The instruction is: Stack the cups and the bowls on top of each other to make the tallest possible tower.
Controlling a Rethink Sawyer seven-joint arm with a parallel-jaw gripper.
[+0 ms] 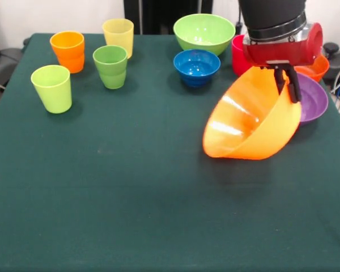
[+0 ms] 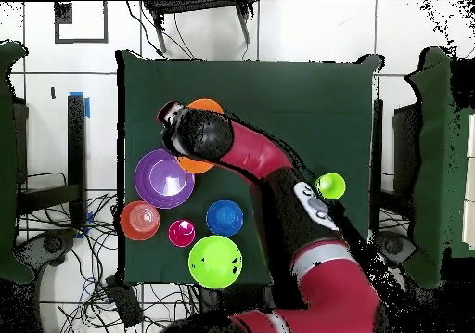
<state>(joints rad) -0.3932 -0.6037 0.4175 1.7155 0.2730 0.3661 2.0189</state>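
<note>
Nearest the camera: bare green table (image 1: 130, 215), wide open across the whole front half. Next back, at about three o'clock of the table's middle, the large orange bowl (image 1: 252, 122), tilted steeply on its side with its mouth toward the front left. Held by the rim in the closed gripper (image 1: 288, 79), one black finger inside the wall, one outside. Seemingly lifted or only just grazing the cloth.

Step in hand, by judgement: carrying the widest piece to serve as the tower's base. Next move calls for levelling it, mouth up or down, and setting it in the open centre, well clear of the right edge.

Just behind, the purple bowl (image 1: 313, 99), very close to the orange one; risk of a knock on turning. Farther back at twelve to one o'clock: blue bowl (image 1: 196, 65), light green bowl (image 1: 204, 31), red cup (image 1: 238, 54), red-orange bowl (image 1: 316, 67). At ten to eleven o'clock, well apart: lime cup (image 1: 52, 88), green cup (image 1: 110, 66), orange cup (image 1: 68, 51), pale yellow cup (image 1: 118, 35).
</note>
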